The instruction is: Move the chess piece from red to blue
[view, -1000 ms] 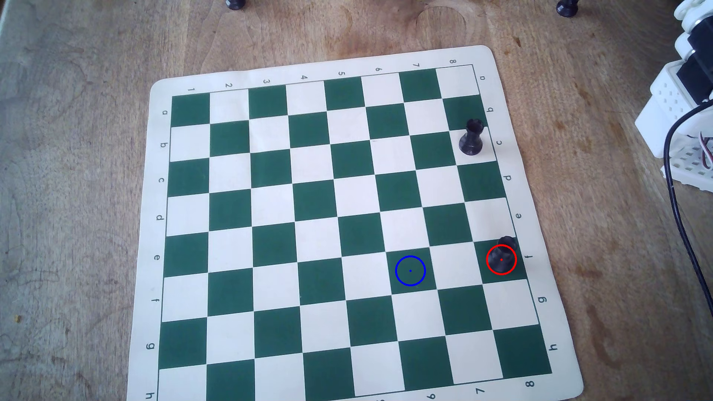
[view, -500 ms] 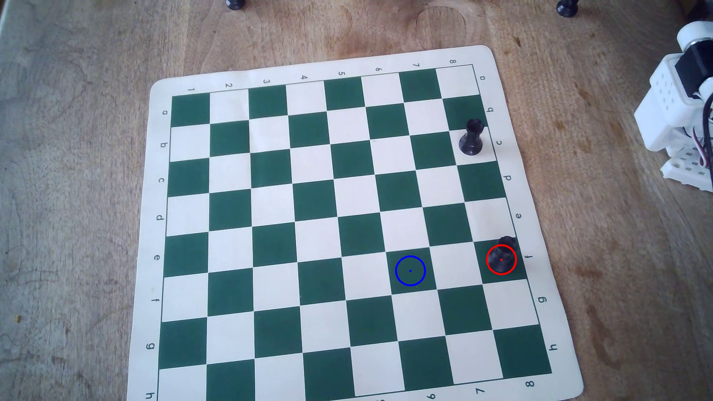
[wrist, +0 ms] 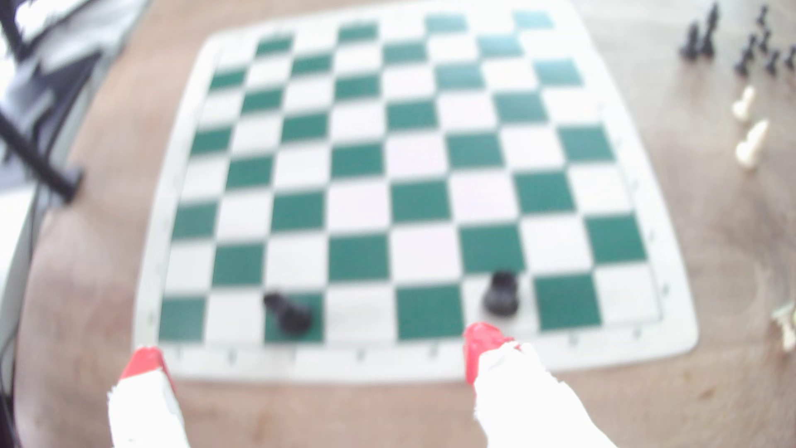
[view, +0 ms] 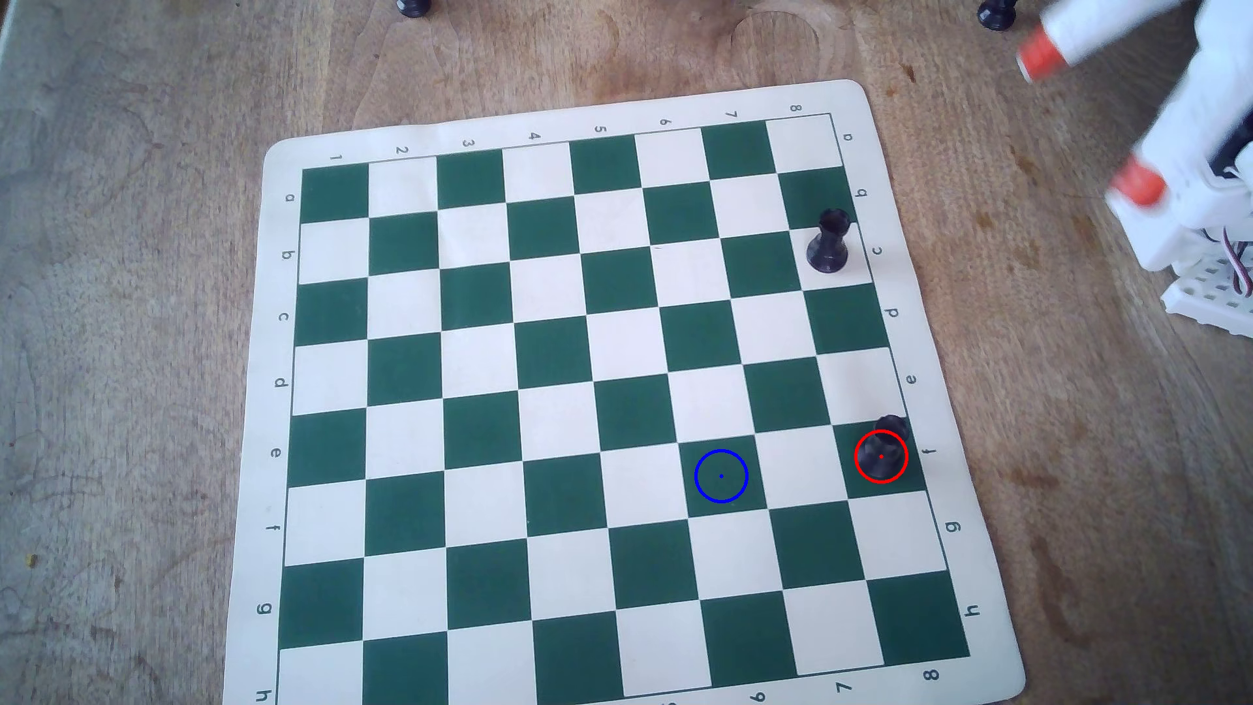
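The chess piece, a black rook (view: 881,453), stands inside the red ring (view: 857,444) on a green square at the board's right edge in the overhead view. The blue ring (view: 740,491) marks an empty green square two squares to its left. In the blurred wrist view this rook (wrist: 288,312) is the left one, on a green square in the nearest row. My gripper (view: 1091,118) is open and empty, off the board at the top right, well away from the rook. In the wrist view the gripper (wrist: 314,355) shows red fingertips (wrist: 144,366) wide apart.
A second black rook (view: 828,243) stands on a white square further up the same edge; it also shows in the wrist view (wrist: 501,293). The chessboard mat (view: 271,352) lies on a wooden table. Spare black pieces (wrist: 698,43) and white pieces (wrist: 751,142) stand beside the board.
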